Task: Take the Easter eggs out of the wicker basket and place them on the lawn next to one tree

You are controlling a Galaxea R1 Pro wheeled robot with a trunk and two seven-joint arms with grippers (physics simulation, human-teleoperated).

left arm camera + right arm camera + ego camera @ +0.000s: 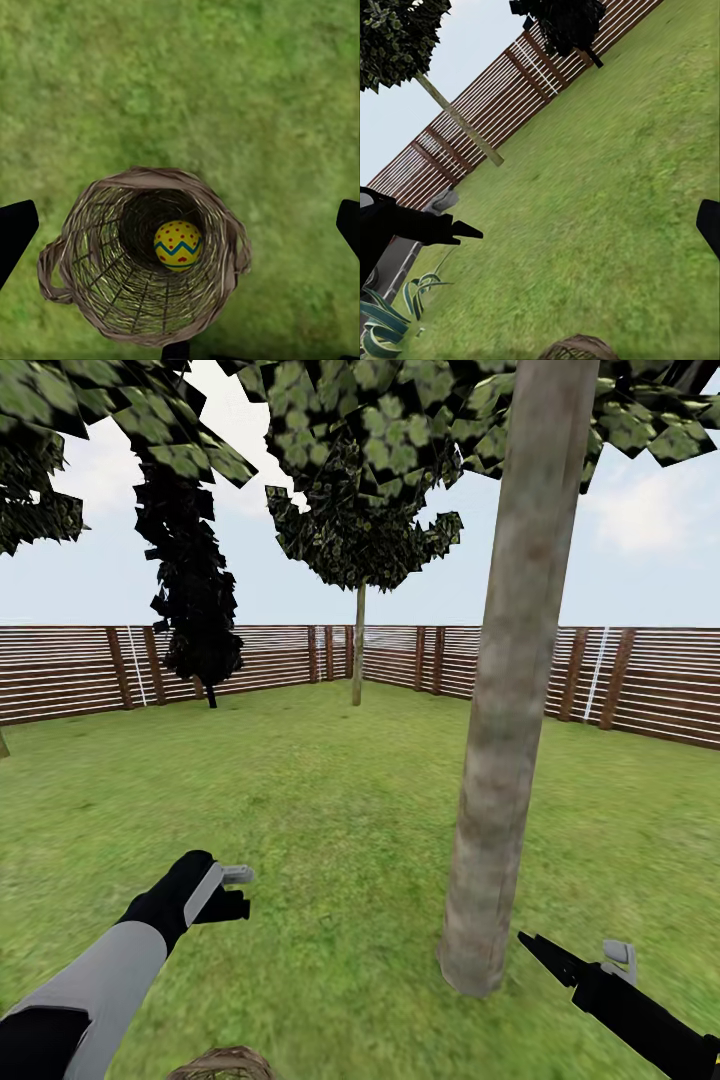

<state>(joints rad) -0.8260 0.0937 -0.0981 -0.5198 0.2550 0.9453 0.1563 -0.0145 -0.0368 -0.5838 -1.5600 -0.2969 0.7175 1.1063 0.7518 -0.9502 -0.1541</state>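
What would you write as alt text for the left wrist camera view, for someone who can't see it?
A round wicker basket stands on the lawn, seen from above, with one yellow Easter egg inside, marked with red dots and a blue zigzag band. The dark fingertips of the open left hand frame the basket at either edge of the picture.

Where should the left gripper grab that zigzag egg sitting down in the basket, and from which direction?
Come straight down through the open mouth of the wicker basket, since its woven walls block any side approach. The Easter egg lies at the bottom, seemingly alone, so close the fingers across its rounded middle, around the blue zigzag band. The left gripper hangs above with its jaws open, wide enough, it seems, to straddle it.
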